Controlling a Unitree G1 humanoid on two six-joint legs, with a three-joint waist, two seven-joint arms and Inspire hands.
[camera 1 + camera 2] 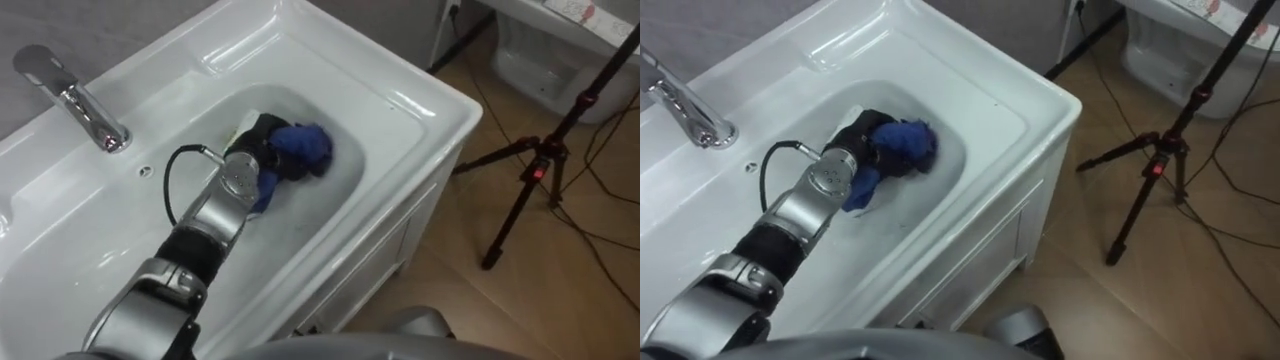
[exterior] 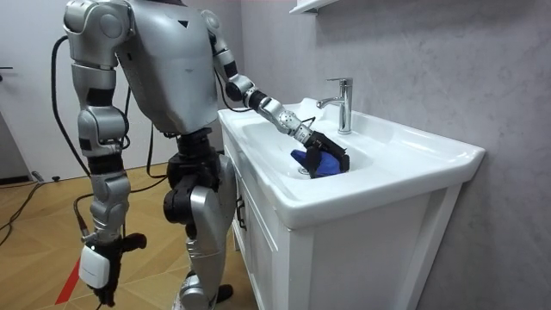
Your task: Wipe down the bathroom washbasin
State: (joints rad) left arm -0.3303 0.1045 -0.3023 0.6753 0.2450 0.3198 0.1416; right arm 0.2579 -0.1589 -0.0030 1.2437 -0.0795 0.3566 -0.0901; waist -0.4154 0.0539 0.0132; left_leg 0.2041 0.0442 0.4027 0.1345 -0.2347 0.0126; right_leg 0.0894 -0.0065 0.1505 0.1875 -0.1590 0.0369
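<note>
The robot stands at the front edge of the white basin (image 1: 425,105), its left arm reaching down into the bowl. The left hand (image 1: 258,140) has its fingers curled round a bunched blue cloth (image 1: 305,148) on the bowl's bottom, well apart from the faucet (image 1: 75,100) at the back edge. The right hand (image 2: 99,263) hangs at its side.

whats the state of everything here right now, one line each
basin, no water seen in its bowl
left hand, down in the bowl, curled round the blue cloth
blue cloth, bunched up in the bowl
faucet, no water running
right hand, hanging at the robot's side
tripod, standing, legs spread
</note>
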